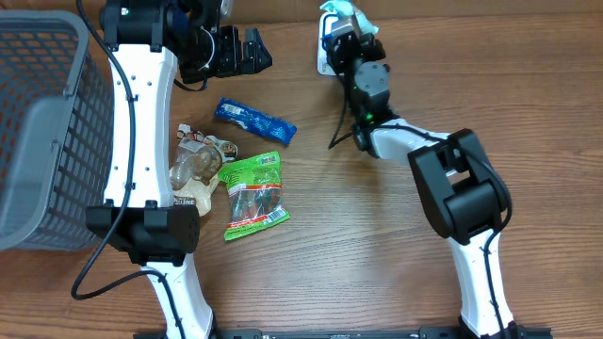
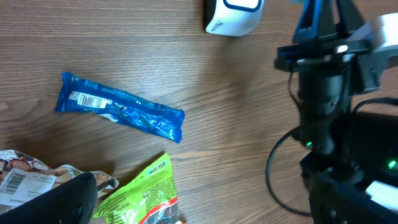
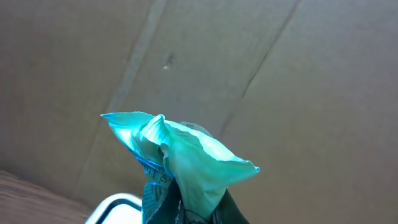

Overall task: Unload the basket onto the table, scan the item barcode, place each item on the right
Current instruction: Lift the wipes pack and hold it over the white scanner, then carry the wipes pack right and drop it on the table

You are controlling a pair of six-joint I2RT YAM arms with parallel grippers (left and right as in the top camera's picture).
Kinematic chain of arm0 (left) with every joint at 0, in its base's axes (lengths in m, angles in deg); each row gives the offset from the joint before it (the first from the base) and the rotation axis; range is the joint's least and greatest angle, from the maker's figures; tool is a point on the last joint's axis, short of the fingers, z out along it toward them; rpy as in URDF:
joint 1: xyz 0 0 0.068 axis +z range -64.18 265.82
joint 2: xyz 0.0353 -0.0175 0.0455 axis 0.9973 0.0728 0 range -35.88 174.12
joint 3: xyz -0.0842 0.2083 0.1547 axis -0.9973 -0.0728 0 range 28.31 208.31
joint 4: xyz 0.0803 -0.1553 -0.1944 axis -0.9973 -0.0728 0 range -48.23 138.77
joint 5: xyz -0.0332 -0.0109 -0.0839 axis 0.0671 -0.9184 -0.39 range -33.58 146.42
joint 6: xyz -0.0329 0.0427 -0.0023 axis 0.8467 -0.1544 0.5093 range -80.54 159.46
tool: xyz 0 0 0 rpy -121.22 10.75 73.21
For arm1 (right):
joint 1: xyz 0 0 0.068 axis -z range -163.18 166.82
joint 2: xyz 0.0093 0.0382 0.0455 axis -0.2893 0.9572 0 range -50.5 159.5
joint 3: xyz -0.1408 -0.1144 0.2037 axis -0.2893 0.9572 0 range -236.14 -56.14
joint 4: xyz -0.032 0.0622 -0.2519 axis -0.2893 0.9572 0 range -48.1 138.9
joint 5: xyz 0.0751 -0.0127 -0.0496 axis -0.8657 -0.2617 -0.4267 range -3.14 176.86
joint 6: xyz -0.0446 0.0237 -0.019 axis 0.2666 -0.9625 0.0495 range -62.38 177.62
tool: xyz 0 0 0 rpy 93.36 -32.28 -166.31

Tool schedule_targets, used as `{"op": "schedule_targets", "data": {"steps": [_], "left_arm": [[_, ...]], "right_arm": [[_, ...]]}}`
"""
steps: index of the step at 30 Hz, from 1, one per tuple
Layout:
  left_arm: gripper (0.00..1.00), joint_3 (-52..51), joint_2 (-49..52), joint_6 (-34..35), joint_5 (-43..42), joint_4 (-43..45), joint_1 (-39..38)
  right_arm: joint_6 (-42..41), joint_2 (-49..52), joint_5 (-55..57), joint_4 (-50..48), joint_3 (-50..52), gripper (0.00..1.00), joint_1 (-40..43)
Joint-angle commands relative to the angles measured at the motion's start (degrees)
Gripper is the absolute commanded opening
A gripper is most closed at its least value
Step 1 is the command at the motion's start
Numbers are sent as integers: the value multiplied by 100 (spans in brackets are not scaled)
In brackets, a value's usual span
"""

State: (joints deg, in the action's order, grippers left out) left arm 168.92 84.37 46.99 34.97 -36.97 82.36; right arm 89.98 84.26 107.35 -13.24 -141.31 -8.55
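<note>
pinched shut on the teal packet (image 3: 180,162): right fingers (image 3: 217,214), top centre of the overhead view, just above the white scanner (image 1: 325,58). spread wide and empty: left fingers (image 1: 254,55), upper left of centre. no barcode of the teal packet visible in any view (probably hidden in the crumpled foil).

to scan well: turn the wrist slowly to bring the printed face toward the scanner window, then hold the packet flat and close, and pause there. avoid squeezing harder; more creases, likely a poorer read.

lying mid-left on the counter (image 1: 377,264), well apart from the scanner: blue bar (image 1: 254,121), green pouch (image 1: 252,196), clear bag (image 1: 196,165). far left, grey basket (image 1: 38,122).
</note>
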Motion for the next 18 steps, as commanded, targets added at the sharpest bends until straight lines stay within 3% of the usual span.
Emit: {"op": "schedule_targets", "data": {"steps": [1,5,11,18], "left_arm": [[100,96,9,37,-44,9,-31],[100,96,9,37,-44,9,-31],[100,96,9,37,-42,9,-31],[100,96,9,37,-44,9,-31]], "right_arm": [[-107,-404,566,240,-125,4,-313],[-529,-929,675,1207,-59,4,-490],[-2127,-2142,577,3460,-59,4,-527],[-4308,-3705,-981,6653,-61,4,7]]}}
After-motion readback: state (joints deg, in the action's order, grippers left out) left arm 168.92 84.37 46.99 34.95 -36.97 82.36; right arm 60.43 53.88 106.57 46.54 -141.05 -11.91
